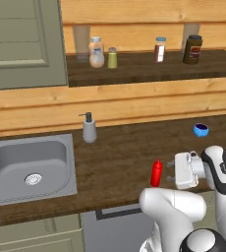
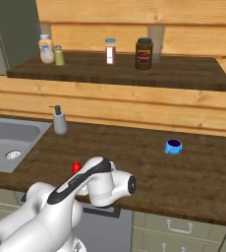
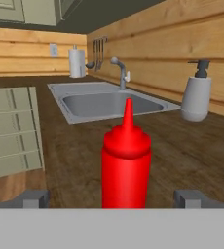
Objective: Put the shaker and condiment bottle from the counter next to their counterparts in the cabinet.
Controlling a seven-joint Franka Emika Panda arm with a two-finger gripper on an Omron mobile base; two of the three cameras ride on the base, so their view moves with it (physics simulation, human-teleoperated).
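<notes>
1. Left base view: the pincer [image 1: 168,173] is reaching sideways at the condiment bottle [image 1: 156,173], which is standing upright on the desk [image 1: 120,152] near its front edge, at about 4 o'clock from the grey soap dispenser [image 1: 89,128]. Up in the cabinet [image 1: 149,66], the peach bottle [image 1: 96,52] and the yellow-green shaker [image 1: 112,57] are waiting side by side at the shelf's left end, with a brown-filled jar [image 1: 159,49] and a dark jar [image 1: 192,49] farther right. A small blue bowl [image 1: 201,130] is sitting on the desk at 3 o'clock from the dispenser.

2. Right base view: the arm's wrist is covering most of the condiment bottle, leaving a red sliver [image 2: 76,167] showing at 5 o'clock from the dispenser [image 2: 60,120]. The blue-grey shaker cannot be made out on the desk here.

3. Hand view: the red bottle [image 3: 126,163] is standing dead centre between the two fingertips [image 3: 33,198], which are spread wide on either side and not touching it; the pincer is released. The sink [image 3: 104,102] is lying beyond at 12 o'clock.

4. Progress, as judged: nothing is delivered yet; the bottle is about to be gripped, and both lifts to the shelf are remaining.
</notes>
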